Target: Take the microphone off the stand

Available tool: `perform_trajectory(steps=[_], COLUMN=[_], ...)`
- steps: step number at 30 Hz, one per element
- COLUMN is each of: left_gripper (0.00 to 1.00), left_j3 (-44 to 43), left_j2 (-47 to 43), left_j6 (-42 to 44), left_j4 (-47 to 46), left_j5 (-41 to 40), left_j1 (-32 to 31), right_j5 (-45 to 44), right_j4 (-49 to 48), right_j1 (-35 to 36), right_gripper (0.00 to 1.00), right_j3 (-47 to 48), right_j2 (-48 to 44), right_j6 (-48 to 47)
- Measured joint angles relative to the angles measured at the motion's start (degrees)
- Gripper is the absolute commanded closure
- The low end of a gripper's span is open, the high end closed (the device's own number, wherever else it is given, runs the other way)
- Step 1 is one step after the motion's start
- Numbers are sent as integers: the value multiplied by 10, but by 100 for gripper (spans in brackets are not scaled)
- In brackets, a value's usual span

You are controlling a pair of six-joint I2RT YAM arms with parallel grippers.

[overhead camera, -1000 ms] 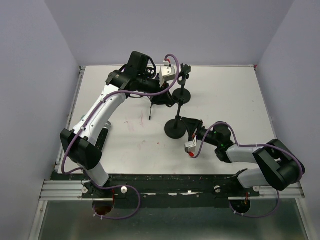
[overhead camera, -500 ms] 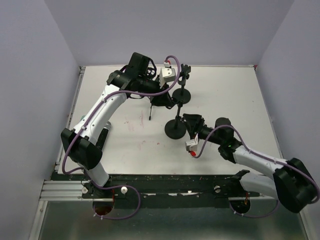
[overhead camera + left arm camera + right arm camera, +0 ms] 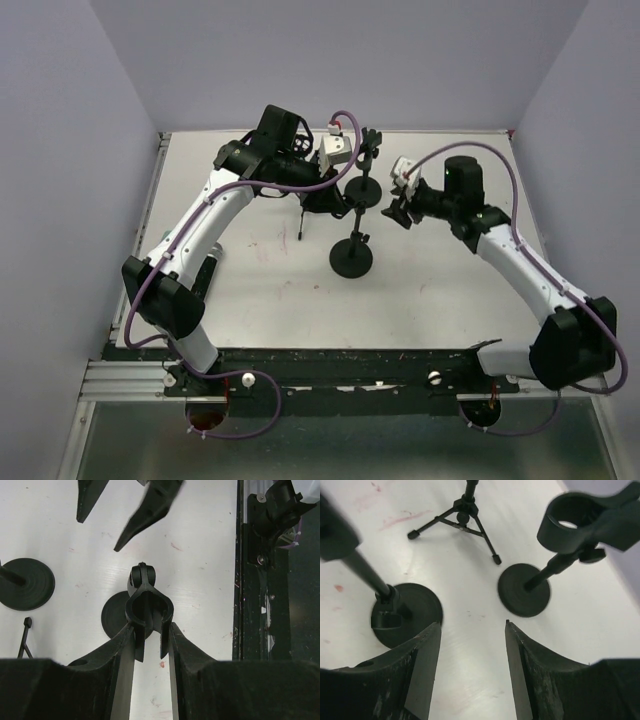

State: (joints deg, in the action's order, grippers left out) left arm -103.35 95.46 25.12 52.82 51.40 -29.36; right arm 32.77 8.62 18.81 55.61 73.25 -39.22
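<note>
My left gripper (image 3: 151,626) clamps the clip (image 3: 149,607) of the near stand (image 3: 351,258), apparently to steady it, while the right gripper (image 3: 472,625) hovers opposite, jaws apart, seemingly ready to pull. I cannot make out the microphone itself.

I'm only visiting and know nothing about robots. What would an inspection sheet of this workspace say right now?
Surface: white table, faint reddish marks.
Job's things: near stand, far stand and a small tripod; no microphone can be made out.
Clutter: a black cylindrical object beside the left arm.
Grippers: left gripper fingers shut on a stand's clip; right gripper open and empty.
Cables: purple cable along each arm.
Surroundings: lavender walls; black rail at the near edge.
</note>
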Motion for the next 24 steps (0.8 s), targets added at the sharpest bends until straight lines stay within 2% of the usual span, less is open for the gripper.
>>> perform_trajectory(steps=[3,6,11,17,24], left_gripper=[68,68,68,68,68], left_j3=[0,-1,-1,-1,-1], left_j2=[0,0,0,0,0], left_j6=[-2,-2,-3,-3,-3], left_j4=[0,0,1,1,1], left_j5=[0,0,0,0,0], left_j1=[0,0,0,0,0], right_j5=[69,155,257,328,361], right_j4=[75,161,258,280,268], right_j1=[-41,-63,-65,-65,-65], right_gripper=[40,37,34,36,45], right_j3=[89,159,168,169,165], right_j2=[81,176,260,279,299], right_j6=[118,186,253,311,351])
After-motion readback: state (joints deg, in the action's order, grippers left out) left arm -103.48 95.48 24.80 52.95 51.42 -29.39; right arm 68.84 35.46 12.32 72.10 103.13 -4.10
